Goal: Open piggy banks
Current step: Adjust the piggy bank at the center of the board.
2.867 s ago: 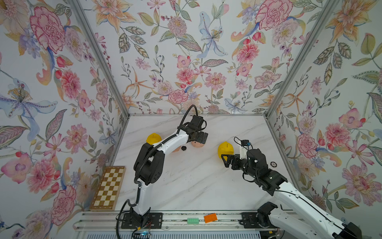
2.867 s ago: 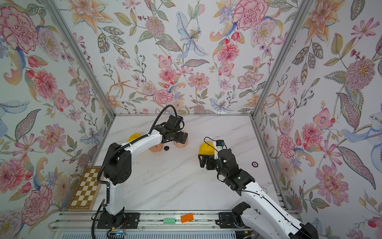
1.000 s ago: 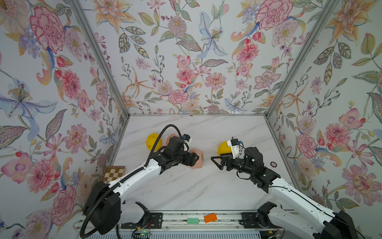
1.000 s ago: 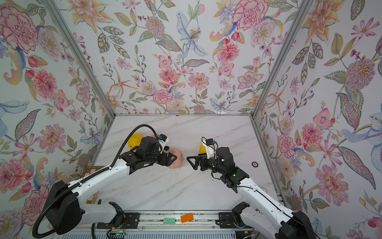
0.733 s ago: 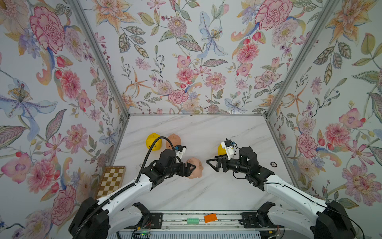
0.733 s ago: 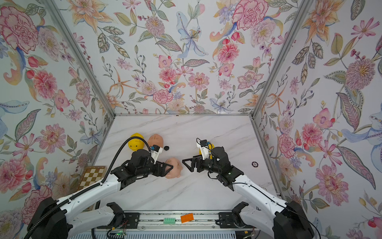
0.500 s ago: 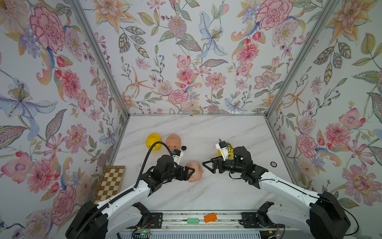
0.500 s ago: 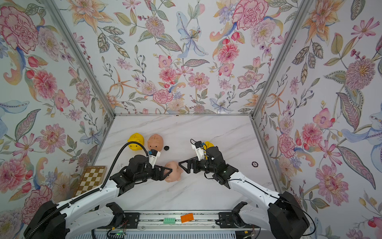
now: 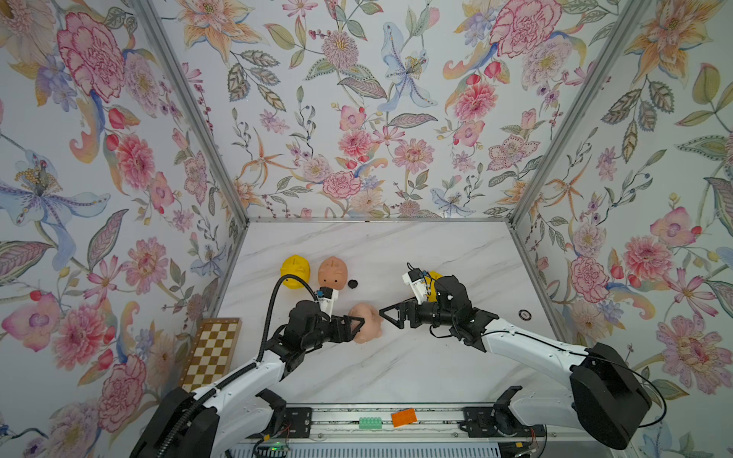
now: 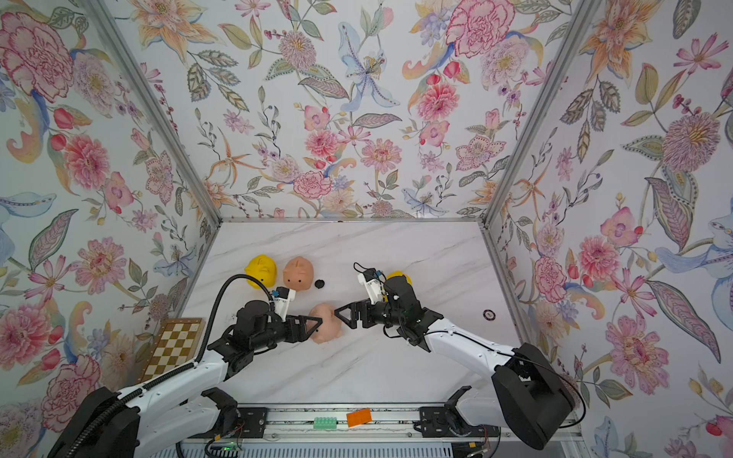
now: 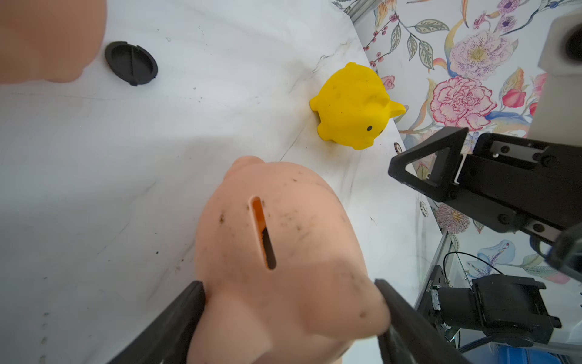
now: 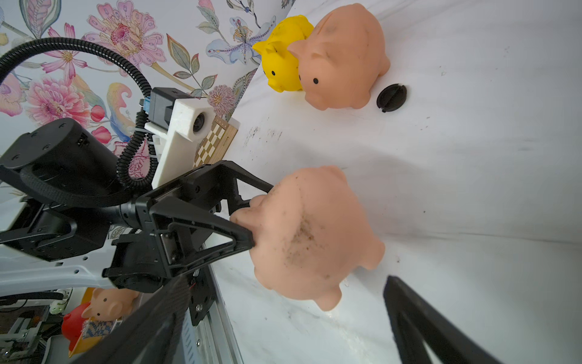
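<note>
The small round disc (image 9: 524, 314) lying close to the right wall bore a mark too small to read. The pigs showed only black dot eyes, coin slots and dark smudges.

The left fingers (image 11: 185, 315) pinched one end of the held pink pig (image 9: 369, 329), one on each side, with its coin slot facing the left wrist camera. This pig sat near the middle of the table (image 9: 396, 368), well away from every edge. I could not tell whether it rested on the marble or hung just above it. The right fingers (image 9: 384, 313) were spread wide and pointed at the pig's other end, near it but apart in the left wrist view.

Close to the left wall, a yellow pig (image 9: 294, 270) stood just beside a second pink pig (image 9: 332, 273). A black plug (image 9: 352, 283) lay just beside that one. Another yellow pig (image 11: 352, 107) stood behind the right wrist, partly hidden in both top views.

Bare marble lay open from the pigs to the back wall, and again between the held pig and the front rail (image 9: 436, 408). A chessboard (image 9: 210, 353) leaned at the table's left edge.
</note>
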### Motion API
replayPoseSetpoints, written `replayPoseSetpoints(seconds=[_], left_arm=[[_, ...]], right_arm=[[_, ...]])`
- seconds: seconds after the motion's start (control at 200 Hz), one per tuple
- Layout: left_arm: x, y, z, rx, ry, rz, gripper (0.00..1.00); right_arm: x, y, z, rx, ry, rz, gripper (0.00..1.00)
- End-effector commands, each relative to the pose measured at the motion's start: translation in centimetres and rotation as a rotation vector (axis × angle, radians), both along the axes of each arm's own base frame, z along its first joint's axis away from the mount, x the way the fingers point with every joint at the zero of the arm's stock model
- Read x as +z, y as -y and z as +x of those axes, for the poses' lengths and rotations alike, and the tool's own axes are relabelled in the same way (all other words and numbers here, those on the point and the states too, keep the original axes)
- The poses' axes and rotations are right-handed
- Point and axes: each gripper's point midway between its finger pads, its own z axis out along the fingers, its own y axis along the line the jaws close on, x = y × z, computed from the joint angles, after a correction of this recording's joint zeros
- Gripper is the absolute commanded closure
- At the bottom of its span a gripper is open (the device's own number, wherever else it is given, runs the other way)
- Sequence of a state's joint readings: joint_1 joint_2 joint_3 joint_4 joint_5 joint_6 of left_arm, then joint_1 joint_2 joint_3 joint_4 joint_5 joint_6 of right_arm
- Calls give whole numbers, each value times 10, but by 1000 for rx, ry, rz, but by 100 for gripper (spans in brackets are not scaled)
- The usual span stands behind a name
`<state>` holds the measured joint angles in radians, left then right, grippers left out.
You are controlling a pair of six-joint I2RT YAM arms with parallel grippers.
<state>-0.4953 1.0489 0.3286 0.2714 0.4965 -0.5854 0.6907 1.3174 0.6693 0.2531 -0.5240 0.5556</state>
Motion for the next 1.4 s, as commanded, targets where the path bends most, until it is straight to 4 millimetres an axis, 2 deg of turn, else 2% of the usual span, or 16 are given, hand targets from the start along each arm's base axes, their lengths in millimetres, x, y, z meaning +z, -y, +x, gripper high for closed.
replayPoseSetpoints(seconds=[0.0,0.225,0.861,1.066,1.396], left_arm=[[-4,-5,-1,1,-8,-15,16],[-3,-8,2,1,-7,-4,1],[-19,-22,12,43,-34,58,1],[-17,-28,20,75,-13,101,1],[3,-36,34,121,12,163,1]], right_arm=[[17,-11,2,28,28,40,2],[12,-15,2,31,27,31,2],[-5,-22,-4,48,9,3,2],[-16,-21,-5,34,1,-20,2],[-36,-24,-6,33,-12,-70,2]])
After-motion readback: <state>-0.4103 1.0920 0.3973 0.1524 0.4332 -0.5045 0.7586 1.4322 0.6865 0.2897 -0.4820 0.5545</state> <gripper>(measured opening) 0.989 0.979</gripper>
